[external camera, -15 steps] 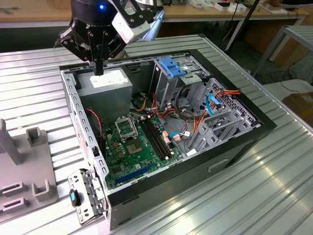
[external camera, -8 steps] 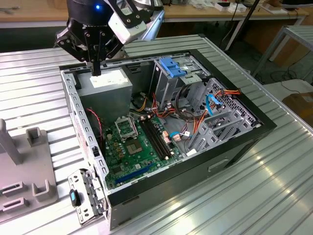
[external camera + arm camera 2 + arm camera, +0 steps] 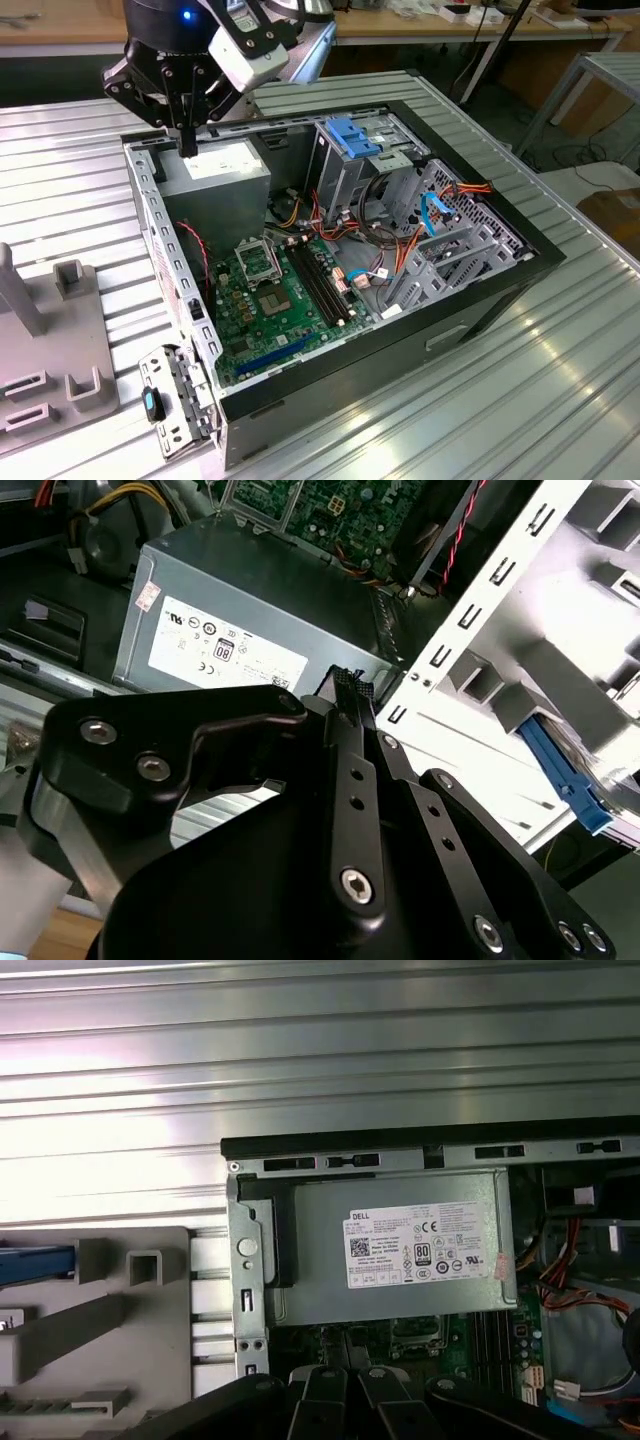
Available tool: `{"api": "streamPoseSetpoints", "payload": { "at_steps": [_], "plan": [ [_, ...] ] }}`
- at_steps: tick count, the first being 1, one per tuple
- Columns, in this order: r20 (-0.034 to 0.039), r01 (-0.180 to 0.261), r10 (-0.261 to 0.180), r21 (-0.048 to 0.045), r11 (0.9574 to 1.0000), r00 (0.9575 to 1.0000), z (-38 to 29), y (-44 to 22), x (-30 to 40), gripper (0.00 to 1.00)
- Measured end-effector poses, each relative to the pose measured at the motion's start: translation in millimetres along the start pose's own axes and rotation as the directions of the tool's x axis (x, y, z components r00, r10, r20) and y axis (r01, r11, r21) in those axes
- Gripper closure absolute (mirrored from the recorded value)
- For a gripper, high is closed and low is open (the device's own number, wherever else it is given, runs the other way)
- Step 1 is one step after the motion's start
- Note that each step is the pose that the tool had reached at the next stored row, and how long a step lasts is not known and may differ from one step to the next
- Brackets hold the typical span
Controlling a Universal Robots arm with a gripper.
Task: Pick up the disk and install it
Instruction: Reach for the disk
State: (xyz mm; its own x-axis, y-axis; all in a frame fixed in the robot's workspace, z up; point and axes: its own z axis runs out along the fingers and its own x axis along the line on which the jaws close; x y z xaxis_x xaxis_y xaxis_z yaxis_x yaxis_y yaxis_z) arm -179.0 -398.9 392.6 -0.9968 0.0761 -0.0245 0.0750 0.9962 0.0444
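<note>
gripper [image 3: 188, 143] hangs right over the grey psu [image 3: 215, 172], fingers pressed together with nothing between them, tips just above the psu's top by its white label. the psu sits in the corner of the open pc case [image 3: 480, 310], and the case wall [image 3: 165, 235] rises just beside the gripper. further from it inside the case: the green motherboard [image 3: 275, 300], a tangle of red, orange and yellow wires [image 3: 400, 250], and a metal drive cage [image 3: 350, 170] with a blue plastic piece on top.

the disk [image 3: 35, 1265] is outside the case, well apart from the gripper, lying on the grey fixture [image 3: 110, 1360] with its blue rail showing; in the second wrist view that rail [image 3: 565, 780] shows off to the side of the closed fingers [image 3: 345, 695], past the case wall. nothing grips it.

the fixture lies beside the case on the exterior view's left. everything rests on a ribbed metal table [image 3: 500, 420]. behind it are wooden benches [image 3: 420, 25] and a metal frame.
</note>
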Motion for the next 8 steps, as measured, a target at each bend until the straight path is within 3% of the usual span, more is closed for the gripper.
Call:
{"api": "streamPoseSetpoints", "payload": {
  "at_steps": [8],
  "plan": [
    [0.0000,0.000,0.000,0.0000,1.0000,1.0000,-0.1,-0.6,7.5,0.89]
  ]
}}
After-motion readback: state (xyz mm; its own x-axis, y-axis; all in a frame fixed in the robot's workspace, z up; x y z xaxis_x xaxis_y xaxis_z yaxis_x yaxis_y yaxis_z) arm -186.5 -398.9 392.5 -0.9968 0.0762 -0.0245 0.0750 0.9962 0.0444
